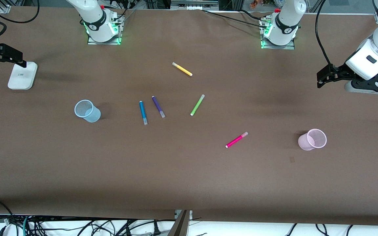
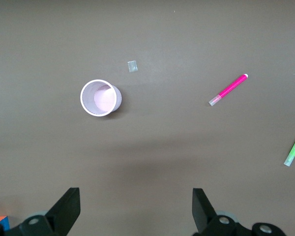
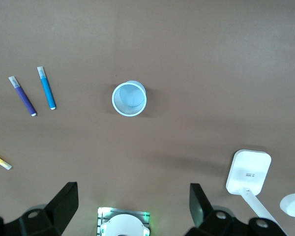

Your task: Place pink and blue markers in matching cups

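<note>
The pink marker (image 1: 237, 140) lies on the brown table, beside the pale pink cup (image 1: 313, 139) toward the left arm's end. Both show in the left wrist view, the marker (image 2: 228, 90) and the cup (image 2: 100, 98) upright. The blue marker (image 1: 143, 112) lies mid-table, with the pale blue cup (image 1: 87, 111) beside it toward the right arm's end. The right wrist view shows that marker (image 3: 46, 88) and cup (image 3: 129, 99). My left gripper (image 1: 321, 79) hangs open and empty over the table's left-arm end (image 2: 136, 196). My right gripper (image 1: 8, 59) hangs open and empty over the right-arm end (image 3: 132, 191).
A purple marker (image 1: 158, 106) lies next to the blue one. A lime-green marker (image 1: 197, 105) and a yellow marker (image 1: 182, 69) lie farther from the front camera. A white device (image 1: 22, 76) sits under the right gripper. A small tape patch (image 1: 292, 159) lies near the pink cup.
</note>
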Robot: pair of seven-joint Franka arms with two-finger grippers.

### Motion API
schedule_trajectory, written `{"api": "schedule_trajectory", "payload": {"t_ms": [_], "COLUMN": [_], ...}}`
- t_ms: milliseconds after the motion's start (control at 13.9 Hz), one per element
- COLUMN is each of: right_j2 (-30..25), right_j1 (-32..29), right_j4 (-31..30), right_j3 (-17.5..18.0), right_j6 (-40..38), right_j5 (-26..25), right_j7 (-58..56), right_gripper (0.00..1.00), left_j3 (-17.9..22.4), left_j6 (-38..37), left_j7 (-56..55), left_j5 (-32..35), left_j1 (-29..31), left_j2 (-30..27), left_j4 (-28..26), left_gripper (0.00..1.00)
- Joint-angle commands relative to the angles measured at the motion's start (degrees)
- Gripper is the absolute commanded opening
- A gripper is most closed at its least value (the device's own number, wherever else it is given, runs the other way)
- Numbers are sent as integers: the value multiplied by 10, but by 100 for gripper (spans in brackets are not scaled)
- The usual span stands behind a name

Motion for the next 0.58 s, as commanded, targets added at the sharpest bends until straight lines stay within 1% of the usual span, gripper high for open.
{"api": "schedule_trajectory", "payload": {"t_ms": [0, 361, 433, 505], "right_j2": [3, 8, 21, 49], "right_j1": [-7, -3, -1, 5], "right_j4": [10, 10, 10, 10], "right_j3": [6, 7, 9, 13], "right_j6": [-10, -3, -2, 3], "right_j5": [-4, -2, -2, -6], "right_j7": [6, 4, 3, 3], "right_gripper": [100, 100, 100, 100], "left_j3": [-1, -1, -1, -2], "left_j6": [1, -1, -5, -19], "left_j7": [12, 11, 11, 11], "left_j5": [-11, -13, -15, -15], "left_j1": [6, 7, 6, 5], "left_j2": [2, 2, 2, 10], "left_j4": [4, 3, 3, 4], "left_gripper": [100, 100, 100, 100]}}
